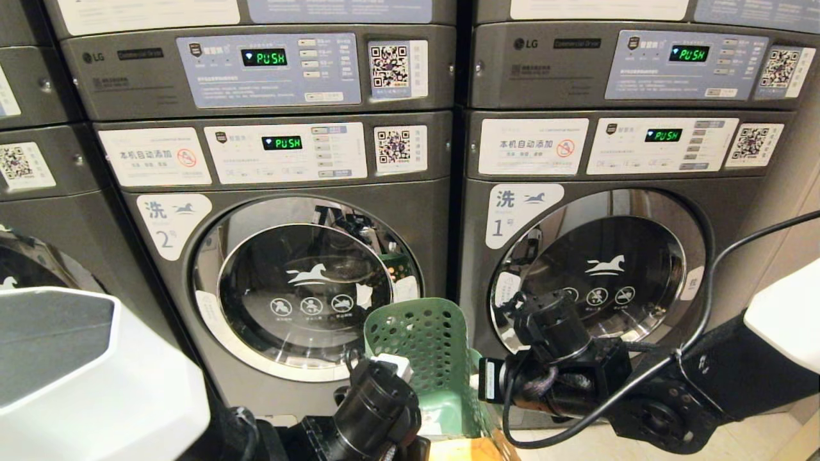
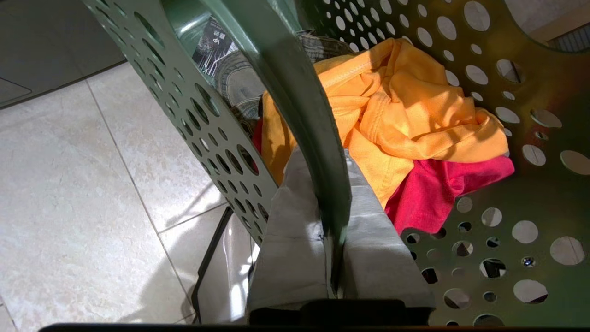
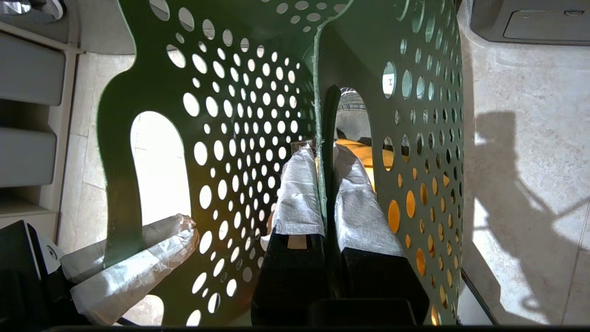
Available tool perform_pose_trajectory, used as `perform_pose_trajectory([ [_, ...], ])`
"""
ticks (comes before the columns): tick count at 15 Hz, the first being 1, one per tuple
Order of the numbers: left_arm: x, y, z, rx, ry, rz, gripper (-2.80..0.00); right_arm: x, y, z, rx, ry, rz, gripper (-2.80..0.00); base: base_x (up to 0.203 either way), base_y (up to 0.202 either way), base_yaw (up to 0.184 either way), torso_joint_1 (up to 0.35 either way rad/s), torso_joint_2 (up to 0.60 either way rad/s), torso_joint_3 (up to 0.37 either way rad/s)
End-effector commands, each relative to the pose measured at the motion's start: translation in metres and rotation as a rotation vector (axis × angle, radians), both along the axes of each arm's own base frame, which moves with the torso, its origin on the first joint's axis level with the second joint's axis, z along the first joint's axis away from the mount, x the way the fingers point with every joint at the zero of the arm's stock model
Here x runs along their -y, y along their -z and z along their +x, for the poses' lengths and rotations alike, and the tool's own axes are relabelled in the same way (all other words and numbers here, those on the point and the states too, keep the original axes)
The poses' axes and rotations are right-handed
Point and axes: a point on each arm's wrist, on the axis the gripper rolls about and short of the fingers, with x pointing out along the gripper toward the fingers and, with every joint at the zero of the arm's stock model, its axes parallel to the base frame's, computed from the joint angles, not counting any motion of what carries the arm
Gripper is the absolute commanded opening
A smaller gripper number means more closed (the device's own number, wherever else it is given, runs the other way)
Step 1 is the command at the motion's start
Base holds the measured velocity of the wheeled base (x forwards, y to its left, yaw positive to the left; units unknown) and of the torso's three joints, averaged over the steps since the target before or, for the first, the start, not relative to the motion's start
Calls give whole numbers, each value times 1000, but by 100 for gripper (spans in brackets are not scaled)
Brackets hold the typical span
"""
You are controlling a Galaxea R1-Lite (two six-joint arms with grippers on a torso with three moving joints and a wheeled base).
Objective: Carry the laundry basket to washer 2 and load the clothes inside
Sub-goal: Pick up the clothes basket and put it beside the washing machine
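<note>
The green perforated laundry basket (image 1: 423,346) hangs between my two arms, low in the head view, in front of the gap between two washers. My left gripper (image 2: 325,161) is shut on one rim of the basket (image 2: 530,184), one taped finger inside and one outside. My right gripper (image 3: 322,152) is shut on the opposite wall of the basket (image 3: 239,115) in the same way. Orange clothes (image 2: 405,115), a red garment (image 2: 442,189) and grey denim (image 2: 239,83) lie inside. Washer 2 (image 1: 301,282) stands ahead to the left, its round glass door shut.
Washer 1 (image 1: 602,269) stands to the right of washer 2, door shut. Dryers (image 1: 256,64) are stacked above both, and another machine (image 1: 32,192) is at the far left. Pale floor tiles (image 2: 69,184) lie below the basket. A black cable (image 1: 717,269) loops off my right arm.
</note>
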Motion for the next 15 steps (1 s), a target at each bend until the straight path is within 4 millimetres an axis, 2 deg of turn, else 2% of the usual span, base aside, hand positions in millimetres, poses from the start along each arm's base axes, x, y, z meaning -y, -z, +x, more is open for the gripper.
perform_pose_trajectory([
  [1, 0, 1, 0, -1, -3, 0, -280, 0, 0, 0, -2, 1, 3, -280, -57, 0, 1, 7, 4, 2],
  [8, 1, 2, 0, -3, -3, 2, -280, 0, 1, 1, -2, 2, 3, -280, -182, 0, 2, 2, 4, 4],
  [15, 4, -1, 3, 8, 2, -9, -280, 1, -1, 2, 16, 28, -15, -280, -13, 0, 0, 0, 0, 1],
])
